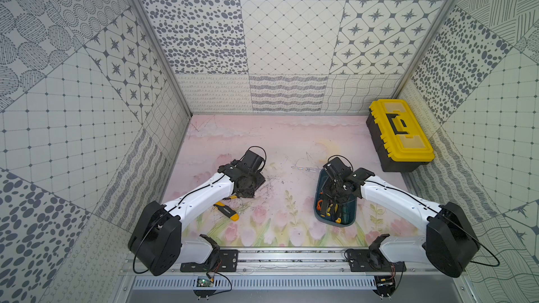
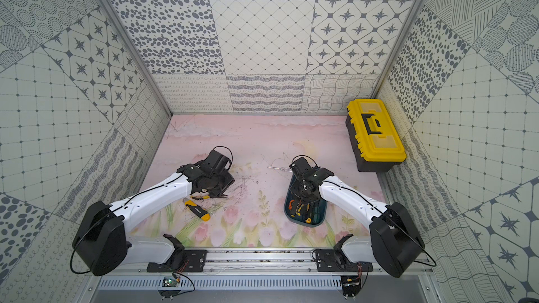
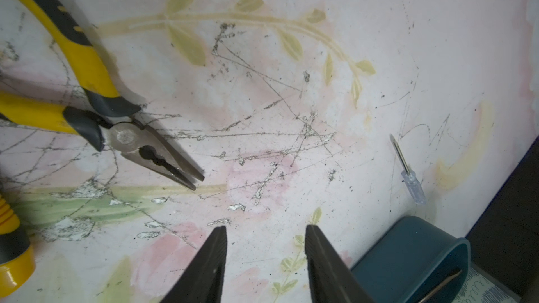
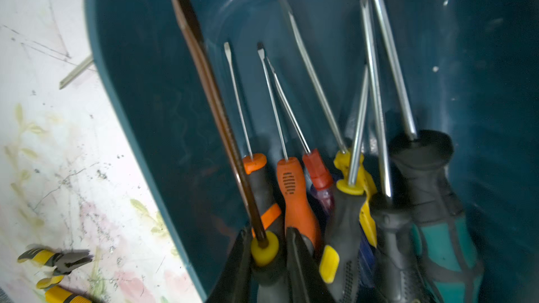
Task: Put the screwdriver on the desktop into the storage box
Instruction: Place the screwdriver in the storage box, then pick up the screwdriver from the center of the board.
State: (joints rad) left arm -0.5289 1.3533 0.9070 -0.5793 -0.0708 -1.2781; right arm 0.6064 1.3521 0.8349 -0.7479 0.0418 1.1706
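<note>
Two arms reach in from near edge. Left gripper (image 3: pixel 265 227) low over desktop (image 1: pixel 277 141), jaws apart, empty; pliers (image 3: pixel 128 138) and utility knife (image 1: pixel 226 211) lie near it. Small screwdriver (image 3: pixel 408 170), clear handle, lies on desktop just beyond far end of storage box (image 4: pixel 145 83). Right arm bends down into box; right gripper (image 4: pixel 267 230) clamped on screwdriver (image 4: pixel 217 91): black handle, yellow collar, dark flat blade. Handle at near end of box. Long axis along box length, blade toward far end, beside other screwdrivers (image 4: pixel 294 193). Toolbox (image 1: pixel 399 135) far right.
</note>
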